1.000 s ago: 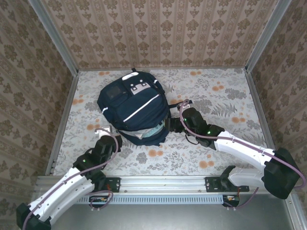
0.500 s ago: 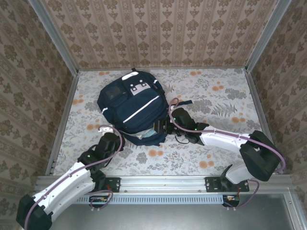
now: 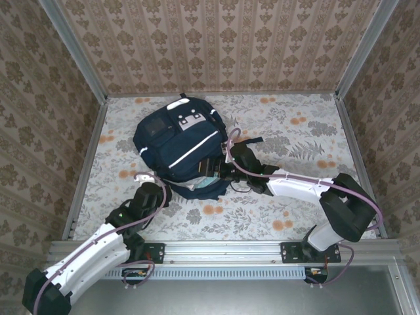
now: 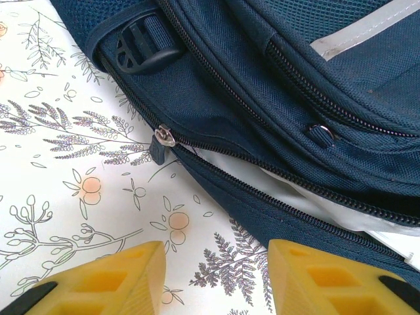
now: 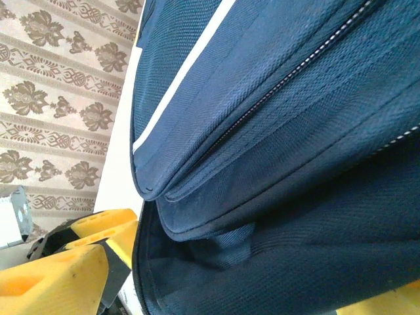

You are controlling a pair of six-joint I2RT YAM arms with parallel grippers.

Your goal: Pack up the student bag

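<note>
Our left claw (image 3: pixel 159 192) hovers by the near-left corner of the student bag (image 3: pixel 180 141), which lies left of centre on the desk (image 3: pixel 295 131). The right claw (image 3: pixel 213 167) is at the bag's near-right edge.

At the left wrist, the jaws are moderately apart and empty. We should pinch the zipper pull (image 4: pixel 163 136) squarely.

At the right wrist, the jaws are wide, with navy, white-striped fabric between them.
</note>
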